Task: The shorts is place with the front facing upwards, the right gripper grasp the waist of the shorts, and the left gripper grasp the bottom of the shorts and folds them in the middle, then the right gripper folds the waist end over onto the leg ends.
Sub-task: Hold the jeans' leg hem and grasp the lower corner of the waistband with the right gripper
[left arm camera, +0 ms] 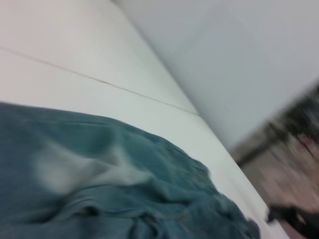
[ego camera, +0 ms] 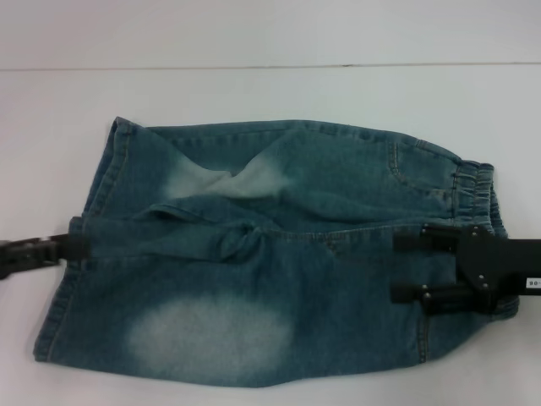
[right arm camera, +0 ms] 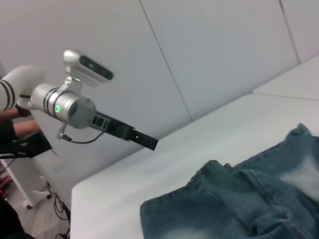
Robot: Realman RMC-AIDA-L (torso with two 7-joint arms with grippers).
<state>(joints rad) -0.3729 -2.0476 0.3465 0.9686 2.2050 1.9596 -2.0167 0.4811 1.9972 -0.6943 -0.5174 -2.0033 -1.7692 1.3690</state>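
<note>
Blue-teal denim shorts with whitish faded patches (ego camera: 279, 262) are seen spread flat across the middle of a white table (ego camera: 254, 93), the legs lying toward its left edge and the waist toward its right edge. The puckered elastic waistband (ego camera: 478, 190) is shown at the right-hand end of the garment, while the flat stitched leg hems (ego camera: 59, 313) run along the left-hand end, one leg nearer the table's far edge and one nearer its front edge. A bunched knot of fabric (ego camera: 241, 241) is visible at the crotch, between two pale worn areas.

The black two-fingered right gripper on its white-labelled black bar (ego camera: 410, 266) is pictured over the waist end, reaching in from the table's right edge. Its jaws are seen spread apart, one finger above the other across the denim, with nothing pinched between them; whether the fingertips touch the cloth cannot be told.

The unlabelled black left gripper (ego camera: 72, 248) is shown at the left-hand end, at the hem where the two legs meet. Its fingers are too dark and foreshortened in the head view for their state to be told. In the right wrist view the same gripper (right arm camera: 147, 142) is seen extended from a silver-grey wrist block (right arm camera: 70, 107) on a white arm with black rings (right arm camera: 15, 89), poised above the table.
</note>
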